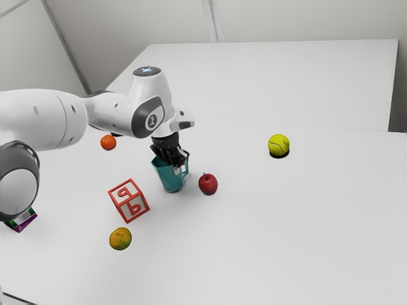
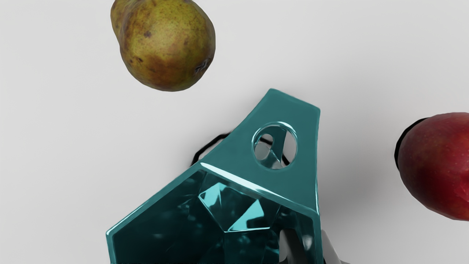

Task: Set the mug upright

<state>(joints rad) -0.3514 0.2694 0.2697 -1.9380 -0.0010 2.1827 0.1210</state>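
Exterior view, left end: white arm (image 1: 44,117) reaching in over the table (image 1: 305,241). Near its base, a purple-and-green block (image 1: 24,221), partly hidden. Farther right, an orange ball (image 1: 109,142) on the far side, a yellowish fruit (image 1: 120,239) on the near side, then a red-edged letter block (image 1: 129,201), apart from the mug. Mug (image 1: 170,176) next, teal, mouth up, handle toward the exterior view's right; looks about upright. Whether its base sits flat, cannot tell. Gripper (image 1: 177,164) grasping the mug by its wall: one finger (image 2: 293,244) inside, the other (image 2: 331,249) outside. Pear (image 2: 168,44) off the handle side, apart. Judgement: turning mostly done; settling and letting go remain. Main hazard: release with the base tilted or a little high, so it drops on an edge and rocks over. Second: the inside finger catches the wall if the gripper pulls away sideways rather than straight up, dragging the mug down again. A one-sided hold could also let it pivot. Right of mug, red apple (image 1: 208,184), close by; a toppling mug might knock it rolling. Farthest right, tennis ball (image 1: 278,144), well apart, little risk.
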